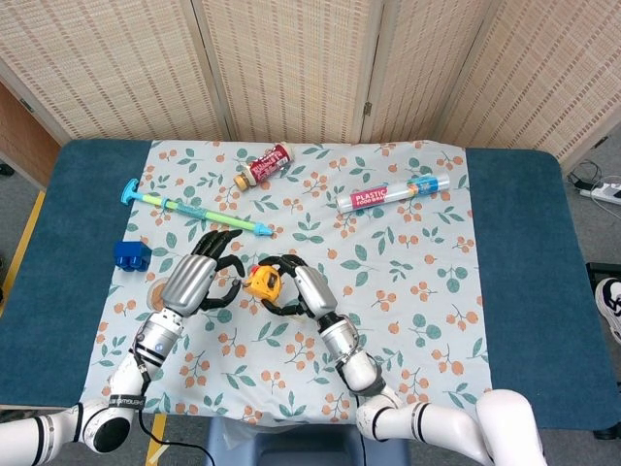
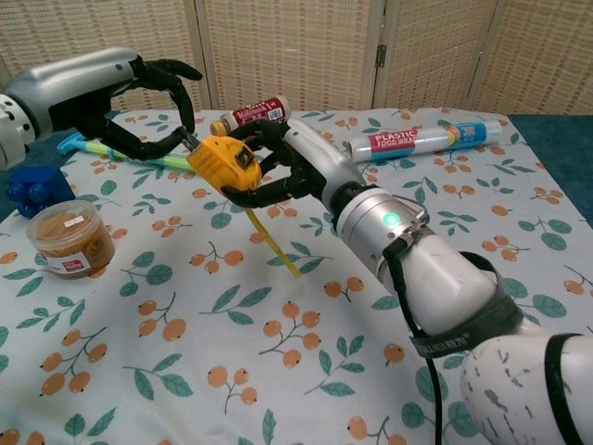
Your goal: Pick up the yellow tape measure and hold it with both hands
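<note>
The yellow tape measure (image 1: 260, 282) (image 2: 222, 162) is held above the floral cloth by my right hand (image 1: 296, 286) (image 2: 295, 171), whose fingers wrap it from the right side. A short length of yellow strap (image 2: 273, 243) hangs down from it. My left hand (image 1: 199, 277) (image 2: 120, 93) is just left of the tape measure. Its fingers are curled over towards the case with a gap still showing, and one fingertip (image 2: 188, 139) is at the case's left edge.
A brown-filled jar (image 2: 69, 239) and a blue block (image 1: 131, 254) sit at the left. A green-blue stick (image 1: 194, 209), a small bottle (image 1: 264, 165) and a plastic wrap roll (image 1: 393, 194) lie further back on the cloth (image 1: 408, 282).
</note>
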Available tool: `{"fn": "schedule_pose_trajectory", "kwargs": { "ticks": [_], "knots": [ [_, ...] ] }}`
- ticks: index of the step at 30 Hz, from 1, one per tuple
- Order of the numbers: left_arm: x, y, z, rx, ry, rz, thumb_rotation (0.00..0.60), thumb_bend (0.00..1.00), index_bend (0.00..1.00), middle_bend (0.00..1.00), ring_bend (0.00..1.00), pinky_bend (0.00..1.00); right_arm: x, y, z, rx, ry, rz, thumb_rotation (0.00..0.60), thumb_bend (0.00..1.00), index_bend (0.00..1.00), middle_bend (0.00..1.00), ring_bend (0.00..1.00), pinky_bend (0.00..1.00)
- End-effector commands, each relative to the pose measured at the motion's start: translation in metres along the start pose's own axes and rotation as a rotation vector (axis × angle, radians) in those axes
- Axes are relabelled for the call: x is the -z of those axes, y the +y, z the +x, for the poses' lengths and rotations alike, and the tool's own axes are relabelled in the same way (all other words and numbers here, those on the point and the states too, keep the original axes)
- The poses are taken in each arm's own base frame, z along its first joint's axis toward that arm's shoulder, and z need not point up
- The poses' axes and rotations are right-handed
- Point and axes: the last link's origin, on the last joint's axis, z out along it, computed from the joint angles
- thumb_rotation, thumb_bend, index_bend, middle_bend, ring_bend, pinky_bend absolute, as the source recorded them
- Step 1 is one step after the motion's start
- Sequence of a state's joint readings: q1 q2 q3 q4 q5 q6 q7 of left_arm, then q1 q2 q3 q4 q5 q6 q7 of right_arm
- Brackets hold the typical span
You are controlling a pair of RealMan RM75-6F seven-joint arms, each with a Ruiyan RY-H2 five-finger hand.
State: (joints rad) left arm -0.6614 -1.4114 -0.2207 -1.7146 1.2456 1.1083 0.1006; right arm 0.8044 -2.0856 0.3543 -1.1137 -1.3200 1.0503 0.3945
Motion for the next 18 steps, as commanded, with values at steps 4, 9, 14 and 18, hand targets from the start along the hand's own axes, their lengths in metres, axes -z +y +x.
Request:
{"fn": "schedule_pose_trajectory", "kwargs": {
  "ticks": [4, 9, 14, 18],
  "knots": [
    [-0.001, -0.002, -0.003, 0.008, 0.007, 0.001, 0.600, 0.51, 0.57, 0.15, 0.12, 0.00, 0.000, 0.000, 0.001, 0.007, 0.002, -0.002, 0.600, 0.37, 0.59, 0.51, 0.41, 0.12],
    [0.000, -0.003, -0.002, 0.016, 0.016, 0.001, 0.600, 0.55, 0.60, 0.18, 0.14, 0.00, 0.000, 0.001, 0.005, 0.016, 0.007, -0.006, 0.600, 0.37, 0.59, 0.51, 0.41, 0.12],
    [0.001, -0.008, 0.005, 0.026, 0.056, 0.006, 0.600, 0.56, 0.61, 0.19, 0.15, 0.00, 0.003, 0.003, 0.010, 0.041, 0.003, -0.008, 0.600, 0.37, 0.59, 0.51, 0.41, 0.12],
    [0.003, -0.018, 0.017, 0.030, 0.101, 0.021, 0.600, 0.56, 0.61, 0.19, 0.15, 0.00, 0.009, 0.008, 0.021, 0.080, -0.003, -0.016, 0.600, 0.37, 0.59, 0.51, 0.41, 0.12]
  ]
}}
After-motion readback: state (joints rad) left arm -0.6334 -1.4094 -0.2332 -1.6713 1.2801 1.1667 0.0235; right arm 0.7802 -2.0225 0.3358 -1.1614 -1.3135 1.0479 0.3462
